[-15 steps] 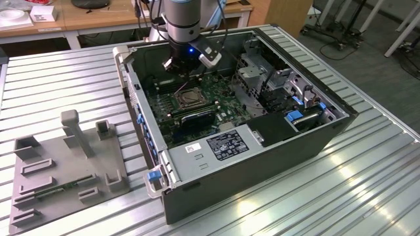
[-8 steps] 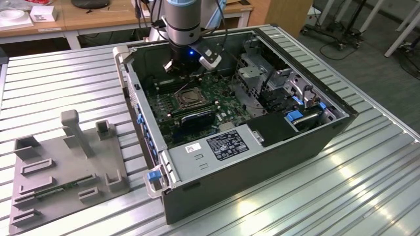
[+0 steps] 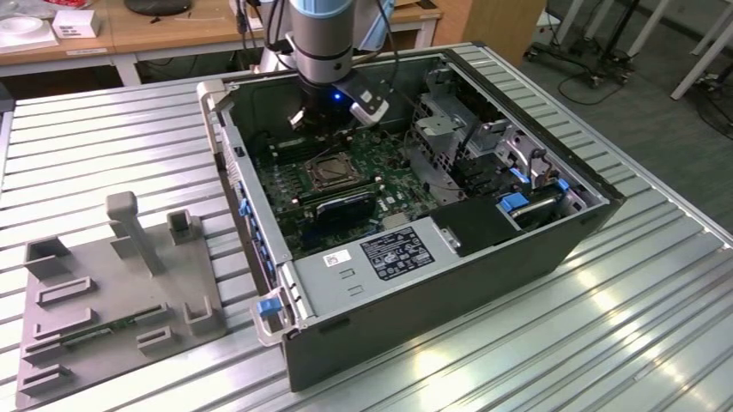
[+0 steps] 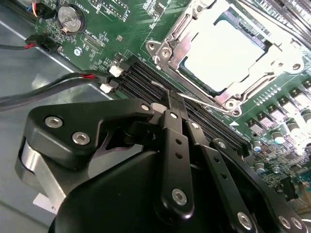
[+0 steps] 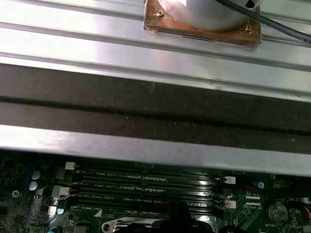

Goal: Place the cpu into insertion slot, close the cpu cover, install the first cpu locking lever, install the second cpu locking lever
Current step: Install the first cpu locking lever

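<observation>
Gripper (image 4: 168, 99) clenched: in the second wrist view its black fingers (image 4: 174, 131) are drawn together with no gap showing between them. Their tips sit right on the thin silver locking lever (image 4: 206, 103). The lever's hooked end sticks out on one side of the tips, and its rod runs off the other side toward a corner of the socket. Whether the wire is pinched between the tips or only pressed by them, I cannot tell. Near the tips, the cpu (image 4: 226, 46) lies flat in the insertion slot (image 3: 309, 178). Its pale metal top shows through the window of the cpu cover (image 4: 181, 34), which lies flat over it. Long black memory slots (image 4: 138, 80) run between gripper and socket on the green circuit board (image 4: 121, 34). In the exterior view the arm reaches down into the open computer case (image 3: 458, 283), which lies on a ribbed metal table (image 3: 137, 137), with the socket close beside the gripper.
</observation>
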Available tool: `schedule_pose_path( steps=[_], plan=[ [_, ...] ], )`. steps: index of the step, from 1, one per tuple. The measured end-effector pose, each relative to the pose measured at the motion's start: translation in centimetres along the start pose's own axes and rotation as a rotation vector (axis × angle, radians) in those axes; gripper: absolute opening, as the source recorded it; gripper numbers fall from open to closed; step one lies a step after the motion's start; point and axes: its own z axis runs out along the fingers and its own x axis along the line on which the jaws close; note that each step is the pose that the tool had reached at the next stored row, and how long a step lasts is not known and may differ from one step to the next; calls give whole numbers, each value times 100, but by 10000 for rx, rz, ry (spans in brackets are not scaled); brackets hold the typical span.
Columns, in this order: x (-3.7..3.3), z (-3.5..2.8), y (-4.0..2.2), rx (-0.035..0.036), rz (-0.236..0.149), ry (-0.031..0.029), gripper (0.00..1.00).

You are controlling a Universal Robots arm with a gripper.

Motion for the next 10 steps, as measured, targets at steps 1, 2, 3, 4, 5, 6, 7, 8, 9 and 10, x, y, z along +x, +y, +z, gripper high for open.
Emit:
schedule_pose_path(
  steps=[1,2,3,4,5,6,7,8,9,10],
  plan=[
    [0,0,0,1,1,0,11],
    [0,0,0,1,2,0,11],
    [-1,1,0,-1,1,-1,11],
    [-2,1,0,-1,0,-1,11],
    [-2,2,0,-2,0,-1,11],
    [-2,2,0,-1,1,-1,11],
    [-3,2,-1,-1,1,-1,11],
    [-10,4,-1,-2,0,-1,11],
    [-24,8,-3,-3,6,0,11],
    [-36,12,-5,-2,17,1,11]
  ],
)
